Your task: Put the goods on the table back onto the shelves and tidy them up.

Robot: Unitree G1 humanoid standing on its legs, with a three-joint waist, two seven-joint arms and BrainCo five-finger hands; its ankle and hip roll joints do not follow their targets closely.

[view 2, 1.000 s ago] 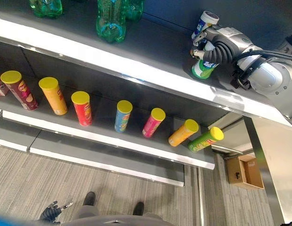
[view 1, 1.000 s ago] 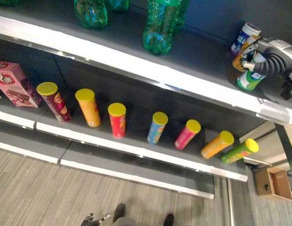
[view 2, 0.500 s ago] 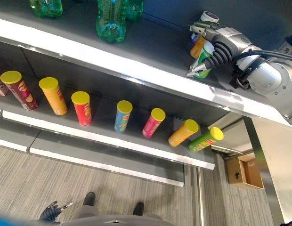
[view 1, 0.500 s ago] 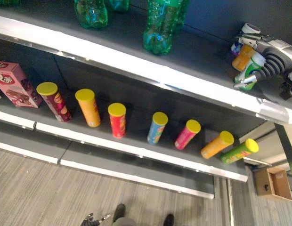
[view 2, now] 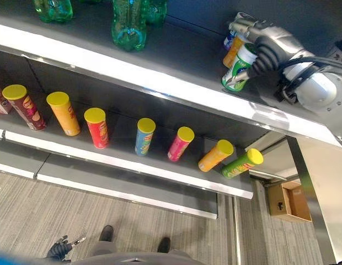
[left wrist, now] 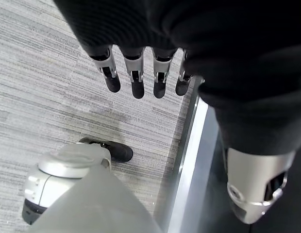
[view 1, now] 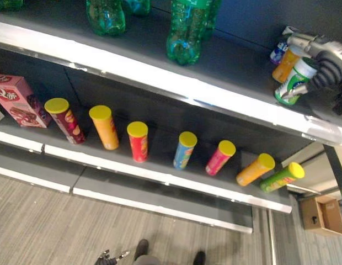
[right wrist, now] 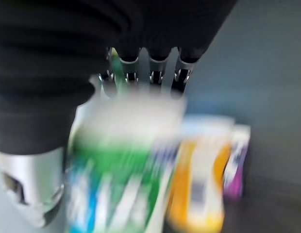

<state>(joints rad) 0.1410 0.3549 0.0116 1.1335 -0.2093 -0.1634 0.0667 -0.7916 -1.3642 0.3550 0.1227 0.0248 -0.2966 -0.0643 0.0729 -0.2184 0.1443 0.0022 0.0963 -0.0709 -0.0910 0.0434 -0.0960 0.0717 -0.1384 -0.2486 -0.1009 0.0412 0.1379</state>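
Observation:
A small green bottle (view 2: 235, 72) with a white cap stands on the upper shelf (view 1: 160, 72) at the far right. Right behind it stand an orange bottle (view 2: 235, 51) and a purple one (view 1: 278, 51). My right hand (view 2: 267, 47) is just to the right of the green bottle, open, with its fingers straight beside the bottle and not curled round it. The right wrist view has the green bottle (right wrist: 121, 179) close in front of the fingers (right wrist: 155, 68), blurred. My left hand (left wrist: 136, 77) hangs open low over the floor, holding nothing.
Large green soda bottles (view 1: 185, 33) stand further left on the upper shelf. On the shelf below, several yellow-lidded chip cans (view 1: 137, 141) stand in a row, with a pink box (view 1: 16, 99) at the left end. A cardboard box (view 1: 322, 215) sits on the floor at right.
My right hand was curled round the green bottle; its fingers have straightened and the hand is still right beside it, leaving the bottle upright on the shelf.

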